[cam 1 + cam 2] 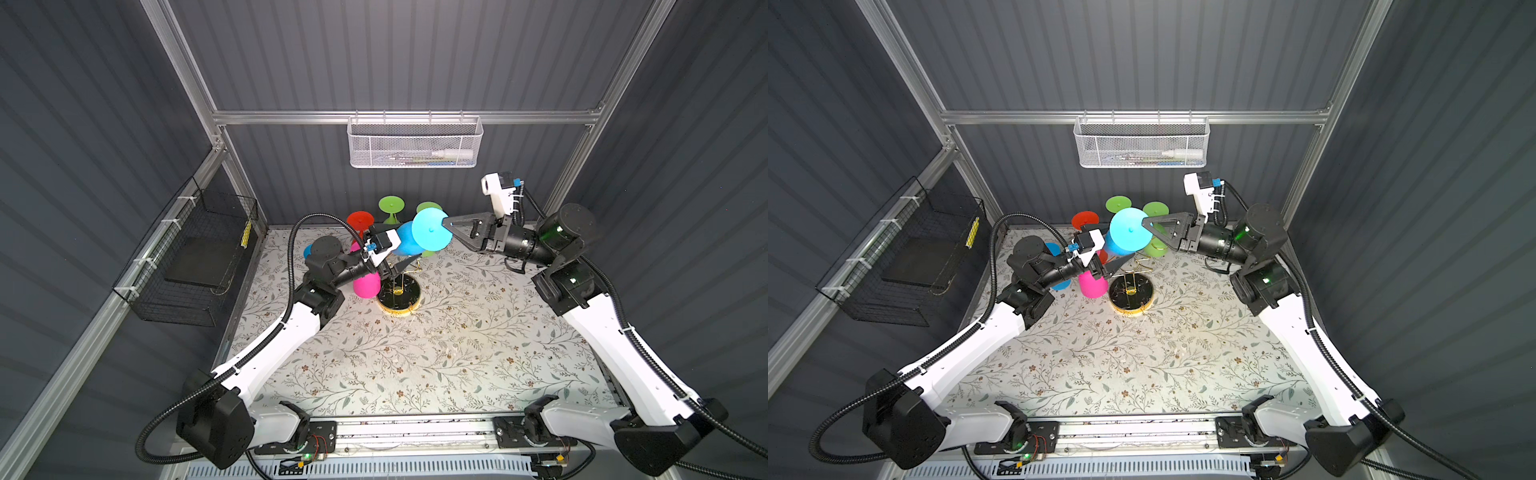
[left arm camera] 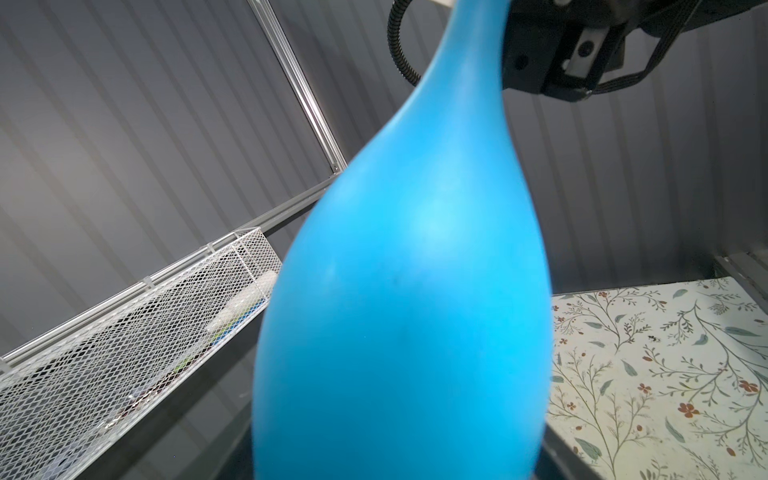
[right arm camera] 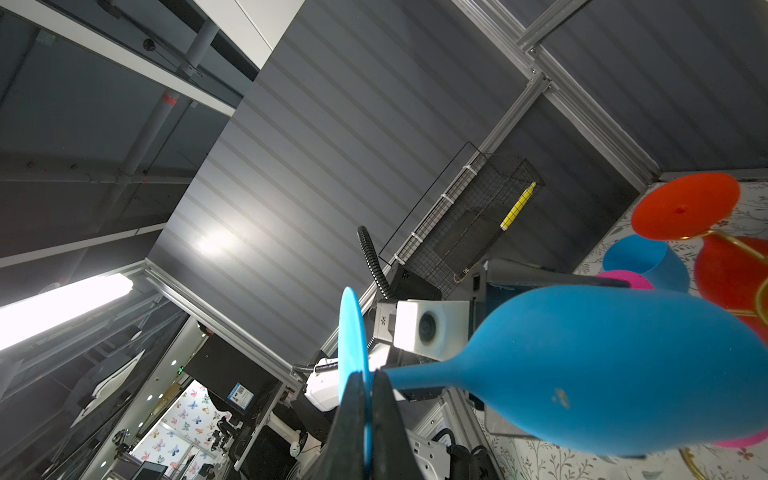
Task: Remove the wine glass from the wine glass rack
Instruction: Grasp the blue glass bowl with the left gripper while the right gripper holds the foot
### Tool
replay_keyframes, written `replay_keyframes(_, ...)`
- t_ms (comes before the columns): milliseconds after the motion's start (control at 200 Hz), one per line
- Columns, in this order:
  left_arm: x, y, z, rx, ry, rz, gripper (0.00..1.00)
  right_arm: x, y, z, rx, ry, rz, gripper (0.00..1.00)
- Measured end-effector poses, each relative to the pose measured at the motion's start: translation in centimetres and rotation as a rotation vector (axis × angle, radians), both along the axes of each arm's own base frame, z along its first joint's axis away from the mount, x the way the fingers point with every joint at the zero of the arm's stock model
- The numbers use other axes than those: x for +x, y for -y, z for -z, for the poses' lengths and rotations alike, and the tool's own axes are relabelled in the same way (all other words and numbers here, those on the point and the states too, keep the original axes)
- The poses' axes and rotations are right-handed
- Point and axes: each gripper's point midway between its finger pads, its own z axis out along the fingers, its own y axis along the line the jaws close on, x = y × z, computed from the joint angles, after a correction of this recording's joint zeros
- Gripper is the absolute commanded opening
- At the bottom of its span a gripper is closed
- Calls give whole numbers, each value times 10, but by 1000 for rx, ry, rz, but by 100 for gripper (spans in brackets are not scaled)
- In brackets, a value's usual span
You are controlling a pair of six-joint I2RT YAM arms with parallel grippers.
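Floral table (image 1: 478, 353) with a gold wine glass rack (image 1: 399, 297) near its back. Above the rack a blue wine glass (image 1: 432, 235) hangs sideways, its foot pinched in the right end effector (image 1: 446, 223). The left end effector (image 1: 405, 266) has its fingers around the glass's bowl.

This is a robot lab booth. It has grey ribbed walls (image 1: 415, 54) and silver metal bars (image 1: 291, 117) around a flowery tabletop (image 1: 457, 353).
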Motion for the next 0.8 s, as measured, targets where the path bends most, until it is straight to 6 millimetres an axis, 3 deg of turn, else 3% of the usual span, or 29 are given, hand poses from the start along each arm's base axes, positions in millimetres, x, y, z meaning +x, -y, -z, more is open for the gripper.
replay_keyframes(220,-3,-10,0,28,-49,-50,78,7,3,17,-75,0,73,70)
replay_keyframes(290,0,-14,-2,37,-85,-80,78,11,10,20,-114,15,130,83)
replay_keyframes(360,3,-17,-7,42,-125,-111,78,12,19,20,-147,45,197,83)
replay_keyframes(640,2,-36,-14,71,-305,-210,78,9,72,4,-284,264,538,69)
replay_keyframes(800,3,-44,-11,103,-431,-262,77,22,80,6,-381,377,657,69)
